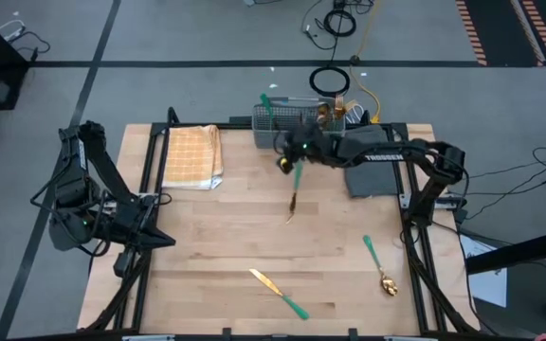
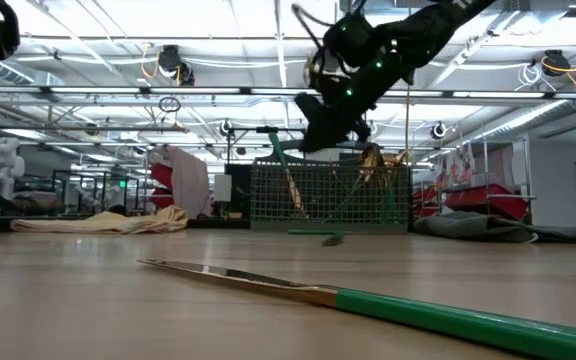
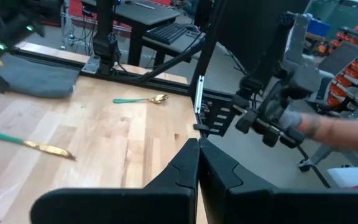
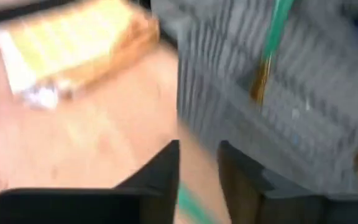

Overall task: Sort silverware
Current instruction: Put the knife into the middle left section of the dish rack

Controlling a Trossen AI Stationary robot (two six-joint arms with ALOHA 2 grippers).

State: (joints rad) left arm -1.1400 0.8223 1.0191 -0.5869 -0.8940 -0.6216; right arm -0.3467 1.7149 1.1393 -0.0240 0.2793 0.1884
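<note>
Four pieces of silverware lie out on the counter [image 1: 207, 237], and more stand in the grey basket [image 1: 287, 121] at the middle of the far edge. One teal handle [image 1: 266, 106] sticks up from the basket's left end.

The right hand [image 1: 287, 156] hangs just in front of the basket, on the counter side. Its fingers [image 4: 160, 168] are parted a little, and a strip of teal shows in the gap between them. I can't tell whether they touch it. From under that hand a fork [image 1: 294, 196] reaches toward the middle of the counter, with its gold end farthest from the hand. From counter height its head [image 2: 332, 239] seems to sit on the wood with the handle lying flat too.

A knife [image 1: 278, 294] lies aslant close to the near edge, about midway along it. A spoon [image 1: 379, 265] lies toward the near right corner, bowl nearest the edge.

The left hand [image 3: 198, 144] waits at the counter's left edge with its fingers pressed together and nothing between them. A tan checked cloth [image 1: 192, 156] lies folded at the far left corner. Beyond the counter's right edge, a person's hand [image 3: 303, 121] grips a dark handle rig.
</note>
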